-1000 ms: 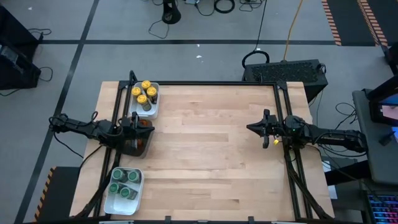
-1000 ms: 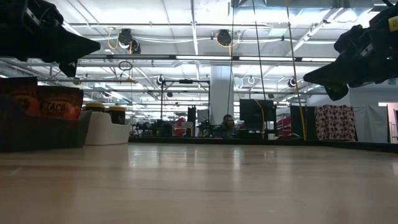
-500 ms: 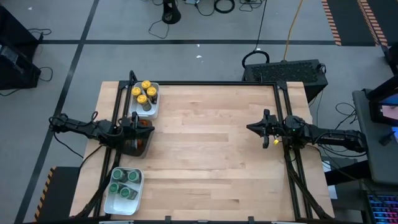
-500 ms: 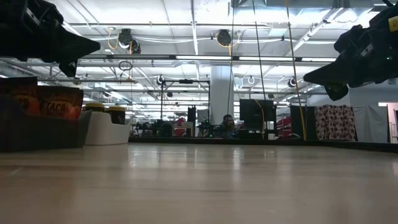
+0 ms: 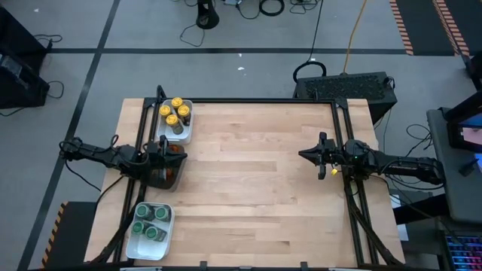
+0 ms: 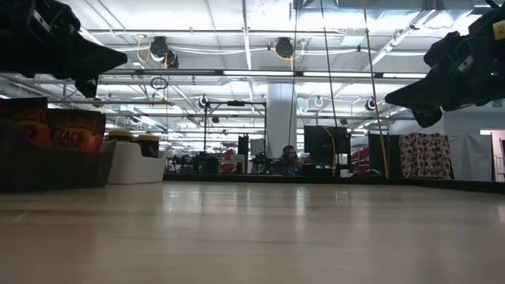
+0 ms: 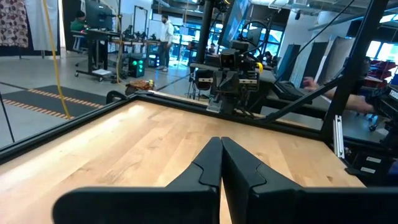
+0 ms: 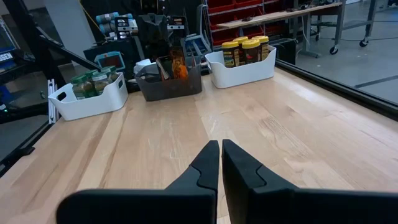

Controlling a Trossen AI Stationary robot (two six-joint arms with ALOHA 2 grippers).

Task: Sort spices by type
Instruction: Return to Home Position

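Showing the wooden worktop [image 5: 256,173] from above, with all spices gathered along its left edge. At the far left corner a white tray [image 8: 242,74] holds the jars with yellow lids [image 5: 175,111], standing upright and close together. At the middle of the left edge a dark grey tray [image 8: 171,86] holds the orange-brown packets [image 8: 174,67], set on edge. At the near left corner a second white tray [image 8: 93,102] holds the jars with green lids [image 5: 149,222], also upright. The three trays stand in a line along that edge, each apart from the next. The left gripper [image 7: 221,144] hangs above the dark grey tray, raised clear of the packets in the low view. It points across the worktop towards the right edge, its two fingers [image 7: 205,168] pressed together with nothing between them. The right gripper [image 8: 220,146] hangs near the middle of the right edge, raised above the wood and well apart from every tray. It faces the left edge, its fingers [image 8: 242,165] likewise closed on each other and holding nothing.
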